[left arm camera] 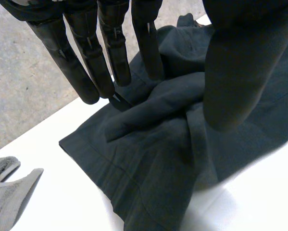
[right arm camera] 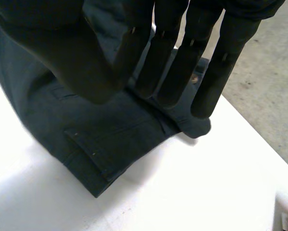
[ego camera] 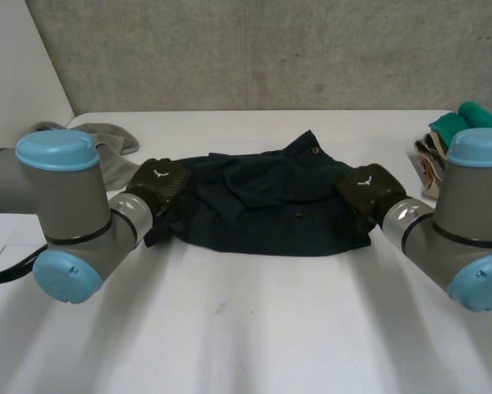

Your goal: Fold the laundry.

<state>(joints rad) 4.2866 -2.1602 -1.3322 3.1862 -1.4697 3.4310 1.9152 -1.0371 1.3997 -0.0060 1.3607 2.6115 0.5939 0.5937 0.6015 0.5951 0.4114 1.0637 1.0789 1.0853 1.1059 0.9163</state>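
navy garment [ego camera: 262, 205] crumpled at mid-desk, an open hand at each end

a grey cloth [ego camera: 110, 138] lies at the far left corner of the desk [ego camera: 254, 328], apart from the garment. the left hand [ego camera: 159, 182] is at the garment's left edge, its fingers [left arm camera: 93, 57] straight and held away from the thumb over a raised fold, gripping nothing. the right hand [ego camera: 369, 187] is at the right edge, its fingers [right arm camera: 182, 62] straight over the hem near a pocket, likewise holding nothing. a pile of clothes [ego camera: 443, 144] sits at the desk's far right edge. white desk surface runs wide along the garment's near hem.
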